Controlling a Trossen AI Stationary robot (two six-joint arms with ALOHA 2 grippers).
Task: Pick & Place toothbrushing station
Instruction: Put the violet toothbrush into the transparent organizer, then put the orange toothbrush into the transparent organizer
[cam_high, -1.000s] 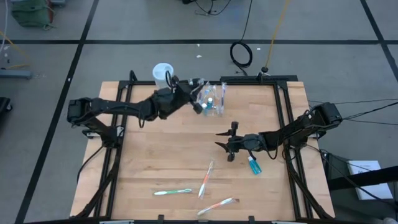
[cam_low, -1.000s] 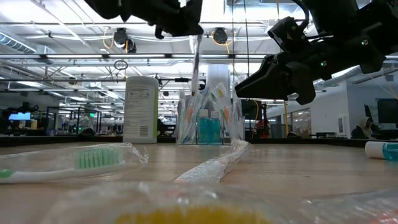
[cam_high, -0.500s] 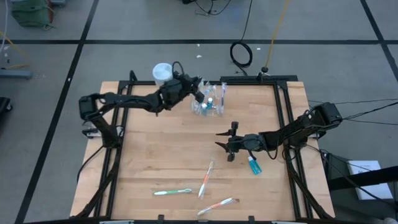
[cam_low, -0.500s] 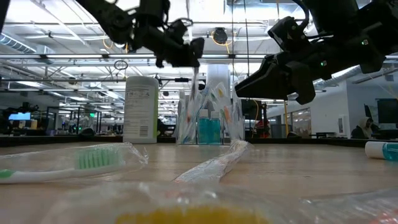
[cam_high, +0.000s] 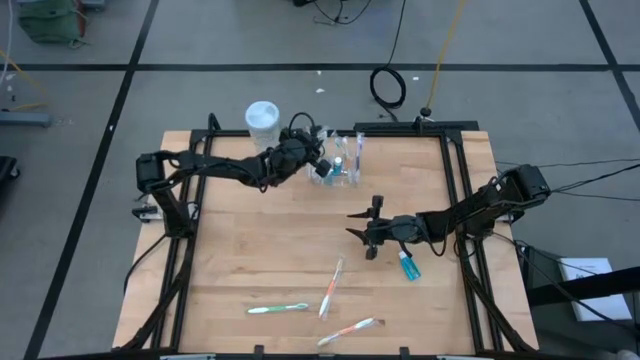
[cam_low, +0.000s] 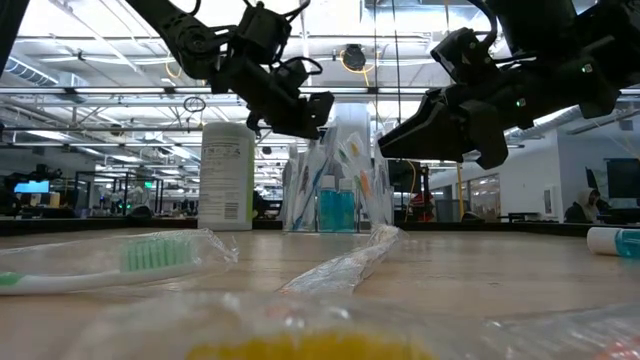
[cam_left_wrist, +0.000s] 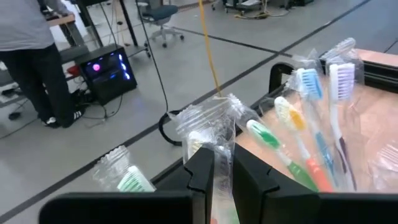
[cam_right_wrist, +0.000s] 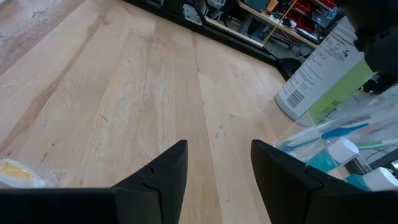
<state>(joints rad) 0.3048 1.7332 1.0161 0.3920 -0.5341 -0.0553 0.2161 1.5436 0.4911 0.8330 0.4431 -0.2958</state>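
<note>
Plastic-wrapped toothbrush (cam_left_wrist: 219, 163) is pinched by the left claw (cam_high: 318, 160) above the clear cup (cam_high: 338, 172), upper centre; right claw (cam_high: 364, 232) is spread mid-counter (cam_high: 250, 250).

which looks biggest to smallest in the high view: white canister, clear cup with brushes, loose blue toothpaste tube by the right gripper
1. Clear cup with its brushes, the widest patch.
2. White canister, a little smaller.
3. Loose toothpaste tube, the smallest.
Cup and canister look close in size, so their order is unsure.

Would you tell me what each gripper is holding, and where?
Left gripper pinches a wrapped toothbrush by its wrapper, above the cup. Right gripper holds nothing.
</note>
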